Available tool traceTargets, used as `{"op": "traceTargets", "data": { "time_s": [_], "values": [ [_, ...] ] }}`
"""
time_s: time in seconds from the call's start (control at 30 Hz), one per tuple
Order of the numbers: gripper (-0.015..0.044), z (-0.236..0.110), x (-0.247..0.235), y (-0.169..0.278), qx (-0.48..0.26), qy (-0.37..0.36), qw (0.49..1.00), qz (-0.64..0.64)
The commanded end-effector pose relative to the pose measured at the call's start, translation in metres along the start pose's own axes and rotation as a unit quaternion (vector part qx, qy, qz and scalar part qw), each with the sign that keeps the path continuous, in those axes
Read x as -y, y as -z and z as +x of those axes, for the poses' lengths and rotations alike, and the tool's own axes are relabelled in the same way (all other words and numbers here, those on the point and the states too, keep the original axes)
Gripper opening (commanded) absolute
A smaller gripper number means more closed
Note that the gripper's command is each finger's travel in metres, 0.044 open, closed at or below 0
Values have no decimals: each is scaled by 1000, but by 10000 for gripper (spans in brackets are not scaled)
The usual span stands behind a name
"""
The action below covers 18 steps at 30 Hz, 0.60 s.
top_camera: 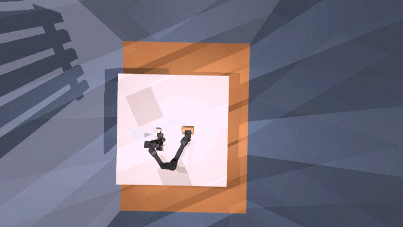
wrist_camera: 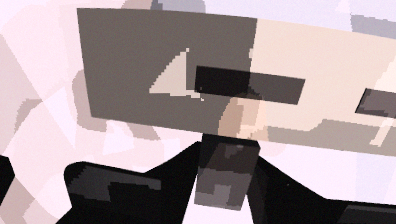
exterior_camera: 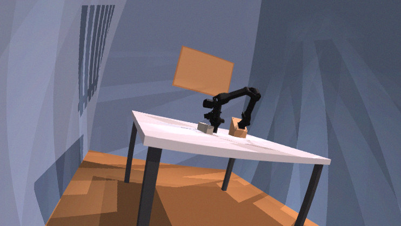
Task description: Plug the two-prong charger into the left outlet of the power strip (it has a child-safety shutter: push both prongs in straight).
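Note:
The power strip (wrist_camera: 310,55) (top_camera: 158,130) (exterior_camera: 205,127) lies flat on the white table (top_camera: 197,98) (exterior_camera: 173,137), half of it in shadow. In the wrist view its left outlet (wrist_camera: 250,82) is a dark slot just above my fingers, and a second slot (wrist_camera: 377,102) sits at the right edge. My gripper (wrist_camera: 221,149) (top_camera: 159,138) (exterior_camera: 215,128) points down at the strip and is shut on the grey two-prong charger (wrist_camera: 227,170). The charger's front end meets the strip's near edge below the left outlet. Its prongs are hidden.
The arm's orange base block (top_camera: 187,130) (exterior_camera: 236,130) stands on the table just right of the strip. An orange panel (exterior_camera: 203,71) hangs behind the table. The table stands on an orange floor (top_camera: 183,56).

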<state>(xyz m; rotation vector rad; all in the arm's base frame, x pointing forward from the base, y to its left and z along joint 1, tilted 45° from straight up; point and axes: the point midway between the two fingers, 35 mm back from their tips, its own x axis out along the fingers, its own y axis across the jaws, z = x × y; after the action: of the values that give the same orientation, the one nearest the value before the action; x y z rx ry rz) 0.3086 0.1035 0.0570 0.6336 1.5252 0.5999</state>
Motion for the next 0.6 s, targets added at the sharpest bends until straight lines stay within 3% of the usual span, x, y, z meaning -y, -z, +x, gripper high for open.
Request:
{"op": "traceTargets", "data": {
  "time_s": [0.0, 0.57],
  "values": [
    [0, 1, 0, -2, -1, -2, 1000, 1],
    [0, 0, 0, -8, -1, -2, 1000, 1]
  ]
}}
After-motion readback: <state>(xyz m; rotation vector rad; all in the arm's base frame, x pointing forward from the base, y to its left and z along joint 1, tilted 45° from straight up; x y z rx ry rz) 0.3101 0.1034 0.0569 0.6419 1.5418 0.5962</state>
